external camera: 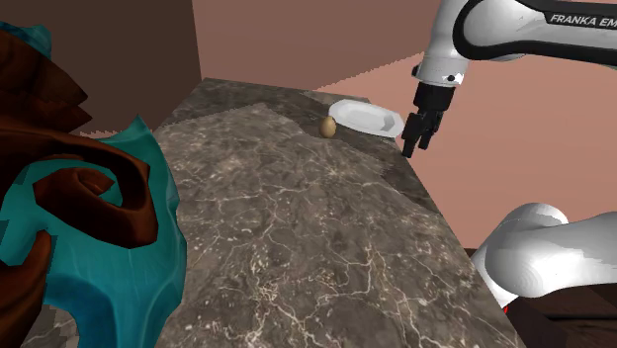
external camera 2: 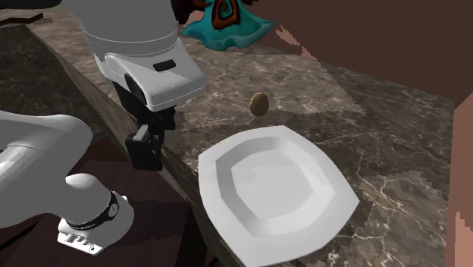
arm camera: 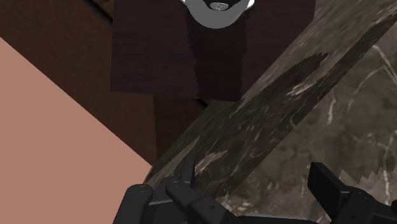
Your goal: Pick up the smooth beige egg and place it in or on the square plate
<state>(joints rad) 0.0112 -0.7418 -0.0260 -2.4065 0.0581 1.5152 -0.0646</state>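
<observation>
A small beige egg stands on the dark marble counter, close beside a white square plate that rests at the counter's edge. My black gripper hangs just off that edge, to the shoulder view's right of the plate, several hands' widths from the egg. It points down and is open, with nothing between the fingers. In the wrist view the counter's top shows between the fingers.
A large teal and dark red swirled ornament stands at the counter's other end. My white base sits beside the counter. Brown walls rise behind the plate, and dark floor lies below the edge.
</observation>
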